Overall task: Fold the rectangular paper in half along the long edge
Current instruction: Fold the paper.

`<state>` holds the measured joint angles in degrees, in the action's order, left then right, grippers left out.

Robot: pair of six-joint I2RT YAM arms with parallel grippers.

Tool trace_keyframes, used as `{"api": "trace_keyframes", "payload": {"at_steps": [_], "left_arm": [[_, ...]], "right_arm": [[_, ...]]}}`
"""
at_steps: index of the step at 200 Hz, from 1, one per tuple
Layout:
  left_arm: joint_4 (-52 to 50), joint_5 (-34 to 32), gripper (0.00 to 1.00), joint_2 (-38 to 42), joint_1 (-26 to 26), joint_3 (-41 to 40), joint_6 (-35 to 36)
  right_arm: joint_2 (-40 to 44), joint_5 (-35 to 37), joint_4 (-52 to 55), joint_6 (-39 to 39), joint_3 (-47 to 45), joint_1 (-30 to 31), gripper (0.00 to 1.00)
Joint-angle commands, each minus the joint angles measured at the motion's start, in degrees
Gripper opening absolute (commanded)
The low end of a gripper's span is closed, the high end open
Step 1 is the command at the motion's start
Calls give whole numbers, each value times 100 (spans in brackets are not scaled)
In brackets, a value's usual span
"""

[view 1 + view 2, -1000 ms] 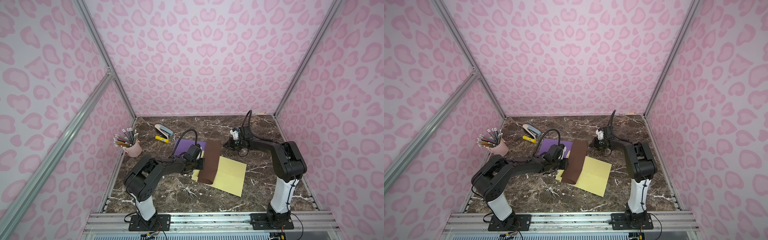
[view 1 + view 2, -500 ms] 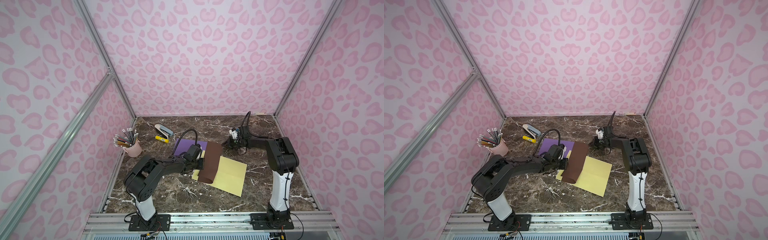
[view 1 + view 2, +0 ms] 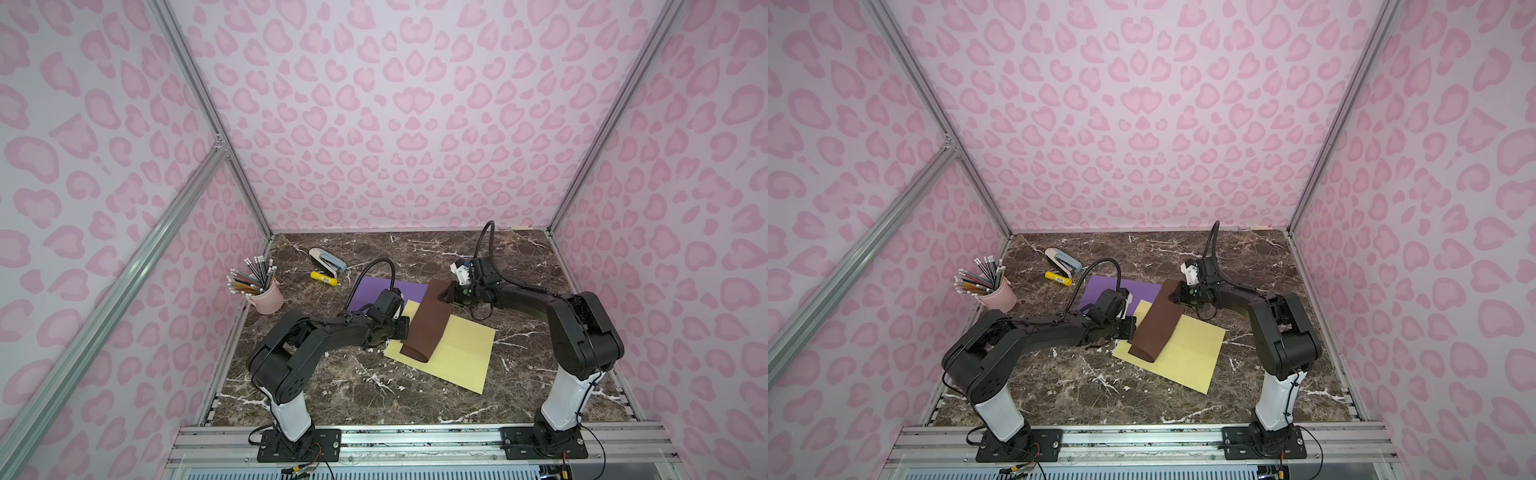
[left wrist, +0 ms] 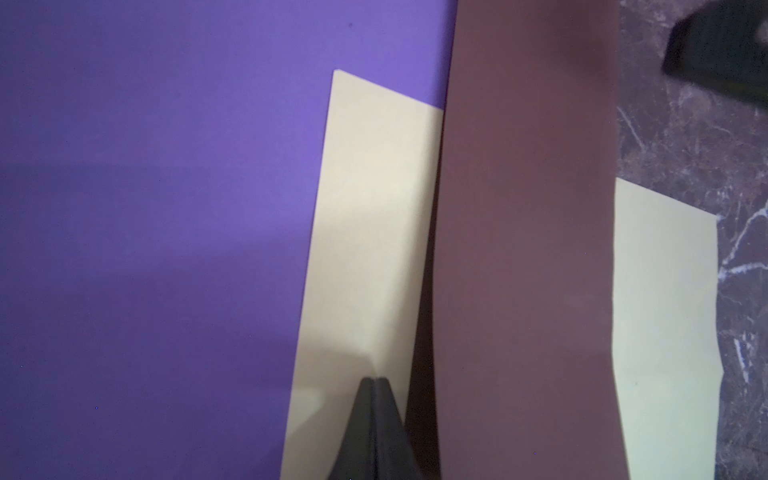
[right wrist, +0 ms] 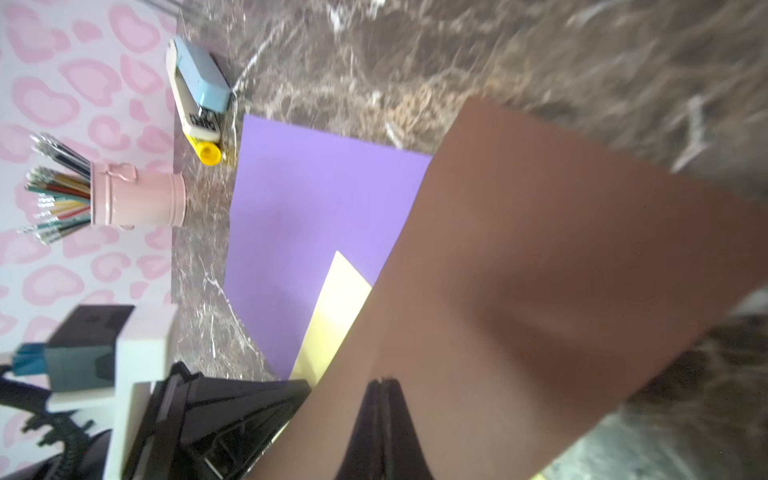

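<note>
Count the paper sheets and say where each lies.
3: the brown sheet, curled over, lies on the yellow sheet mid-table; the purple sheet lies partly under both. Others may hide beneath.

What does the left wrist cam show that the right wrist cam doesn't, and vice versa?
Left wrist only: the left gripper tips, jaws shut, over the yellow sheet, and that sheet's strip beyond the brown paper.
Right wrist only: the right gripper tips, jaws shut, over the brown paper; pink pencil cup, stapler, yellow stick, left arm's wrist.
Both: purple sheet, yellow sheet, brown paper, marble table.
</note>
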<state>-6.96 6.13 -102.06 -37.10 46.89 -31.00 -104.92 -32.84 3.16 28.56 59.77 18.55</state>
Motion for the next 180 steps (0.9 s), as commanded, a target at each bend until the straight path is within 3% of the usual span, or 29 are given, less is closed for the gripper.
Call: {"api": "trace_keyframes", "payload": {"at_steps": [1,52,87,133,180], "left_arm": [[-271,-228,4,159,18,135,110],[-530,-264,4,417,79,711,292],[-351,235,4,226,50,1079,391],[-172,424,4,-432,-195,1174,396],[-77,204,4,-637,-271,900,239]], "right_arm": [[38,51,-147,158,-277,290,0],[96,270,-691,504,-1187,779,0],[-46,213,-1081,700,-1580,789,0],[-46,301,-937,609,-1543,787,0],[-90,274,-852,579,-1450,796,0]]}}
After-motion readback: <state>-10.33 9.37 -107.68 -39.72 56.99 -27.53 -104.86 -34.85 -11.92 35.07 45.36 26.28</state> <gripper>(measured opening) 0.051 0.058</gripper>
